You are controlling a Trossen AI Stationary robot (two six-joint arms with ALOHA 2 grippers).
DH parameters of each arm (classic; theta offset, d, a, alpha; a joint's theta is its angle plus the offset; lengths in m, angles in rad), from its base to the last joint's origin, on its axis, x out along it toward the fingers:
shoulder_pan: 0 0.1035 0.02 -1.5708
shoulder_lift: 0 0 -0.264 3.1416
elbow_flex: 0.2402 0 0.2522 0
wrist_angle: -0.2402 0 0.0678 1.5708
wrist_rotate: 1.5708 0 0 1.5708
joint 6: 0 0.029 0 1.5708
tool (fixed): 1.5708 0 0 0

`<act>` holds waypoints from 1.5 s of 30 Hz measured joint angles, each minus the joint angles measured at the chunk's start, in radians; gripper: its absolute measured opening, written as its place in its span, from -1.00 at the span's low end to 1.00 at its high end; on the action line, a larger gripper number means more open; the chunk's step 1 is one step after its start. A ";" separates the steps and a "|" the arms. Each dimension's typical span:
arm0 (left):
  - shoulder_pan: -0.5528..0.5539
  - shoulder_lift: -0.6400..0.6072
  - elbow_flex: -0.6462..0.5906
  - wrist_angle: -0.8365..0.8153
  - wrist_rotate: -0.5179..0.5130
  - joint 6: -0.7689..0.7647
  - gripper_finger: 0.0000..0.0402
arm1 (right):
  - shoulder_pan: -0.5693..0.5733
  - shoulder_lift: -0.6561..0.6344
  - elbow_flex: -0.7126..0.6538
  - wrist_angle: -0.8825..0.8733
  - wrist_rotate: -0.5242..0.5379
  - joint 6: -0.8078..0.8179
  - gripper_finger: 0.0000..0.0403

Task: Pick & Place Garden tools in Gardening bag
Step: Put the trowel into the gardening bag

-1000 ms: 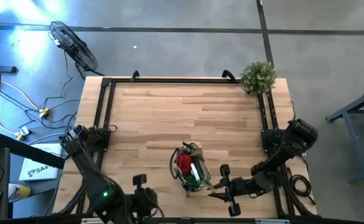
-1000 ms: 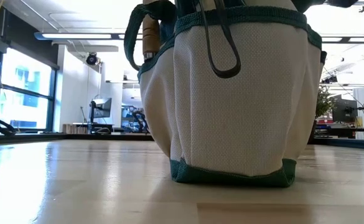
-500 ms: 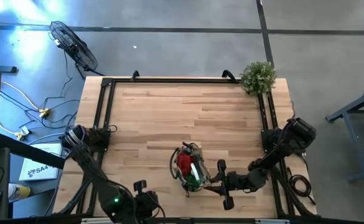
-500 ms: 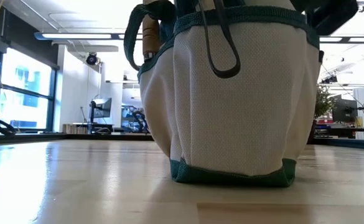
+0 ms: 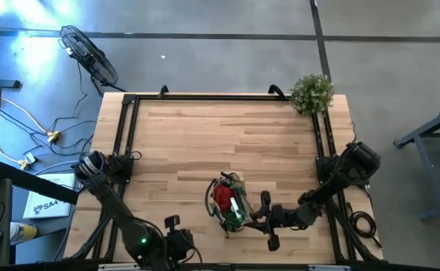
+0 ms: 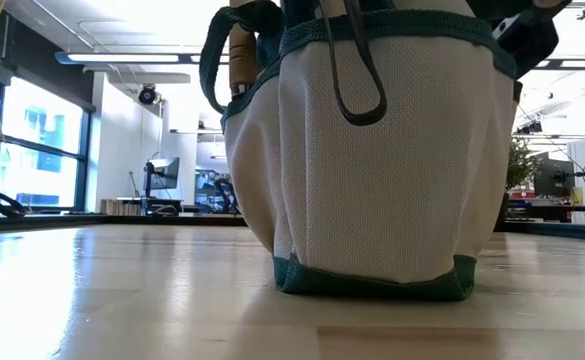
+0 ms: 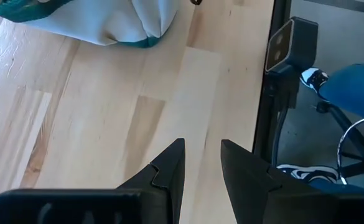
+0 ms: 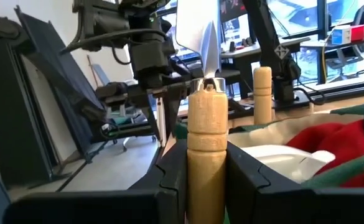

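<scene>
The gardening bag [image 5: 229, 202] stands on its base near the table's near edge. It is pale fabric with dark green trim and fills the low view [image 6: 372, 170]. In it show a red piece [image 5: 223, 196], a green-and-white spray bottle [image 5: 236, 211] and a wooden handle [image 8: 262, 93]. Another wooden handle [image 6: 240, 55] sticks up from a side pocket. My right gripper [image 5: 254, 218] is just right of the bag, shut on a wooden-handled trowel [image 8: 206, 124]. My left gripper [image 7: 202, 168] is low by the near edge, left of the bag, slightly open and empty. My right gripper pinches the trowel's pale wooden handle [image 8: 206, 146] between its two fingers. The fingers come level from the table's right side toward the bag. The metal blade [image 8: 210, 46] sticks out past the fingers, and the trowel is lifted clear of the table beside the bag's right rim.
A bushy green plant [image 5: 311, 92] stands at the far right corner. A dark frame rail [image 5: 325, 143] runs along the table's edges. A small camera on a post [image 7: 287, 43] stands at the near edge. Bare wood [image 5: 204, 135] lies beyond the bag.
My right gripper has moved toward the table's left, up to the bag's right side, still shut on the trowel. In the low view it now shows at the bag's upper right rim. My left arm has shifted slightly along the near edge.
</scene>
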 joint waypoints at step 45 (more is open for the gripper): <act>0.034 0.000 0.001 -0.002 -0.003 0.030 -0.50 | -0.105 0.119 0.072 0.113 -0.072 -0.145 -0.71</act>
